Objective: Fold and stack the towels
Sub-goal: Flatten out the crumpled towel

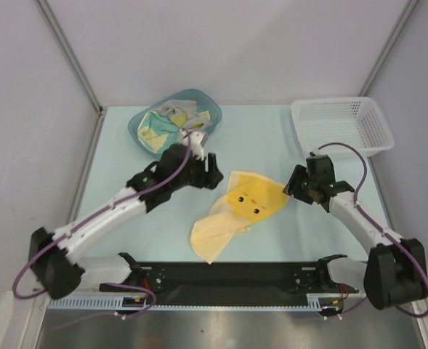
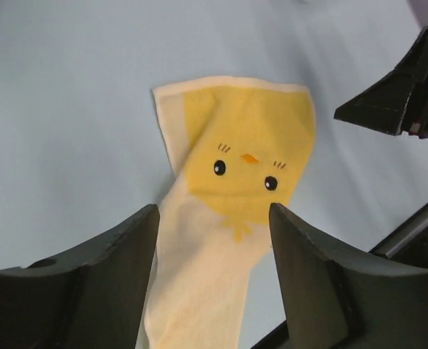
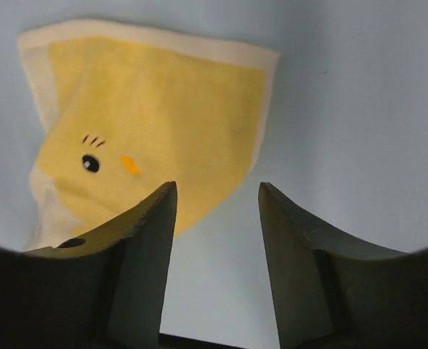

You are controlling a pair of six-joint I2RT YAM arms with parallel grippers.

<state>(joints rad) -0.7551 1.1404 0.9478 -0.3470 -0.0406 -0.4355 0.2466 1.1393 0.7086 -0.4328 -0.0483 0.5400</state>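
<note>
left gripper (image 1: 212, 169): jaws parted, nothing between them. it hovers just off the far-left edge of the chick towel (image 1: 251, 198). in the left wrist view the gripper (image 2: 214, 251) looks down on the towel (image 2: 246, 145), with the pale lower part running under the gap between the jaws. it does not touch the cloth.

right gripper (image 1: 293, 187): jaws parted, holding nothing. it sits at the right edge of the chick towel. in the right wrist view the gripper (image 3: 217, 243) is over bare table (image 3: 344, 109), and the towel (image 3: 170, 109) lies ahead and to the left.

chick towel: lies on the table (image 1: 272, 138) about midway between the two grippers. it is not flat. the deep yellow part with the printed face is uppermost toward the right, with a cream border along its far edge. a paler flap trails off toward the near-left and is rumpled.

other towels (image 1: 155, 131): heaped loose in the tub (image 1: 199, 94) at the far left, yellow and cream-with-teal among them. the count cannot be told.

basket (image 1: 341, 123): at the far right corner of the table, well apart from the chick towel.
</note>
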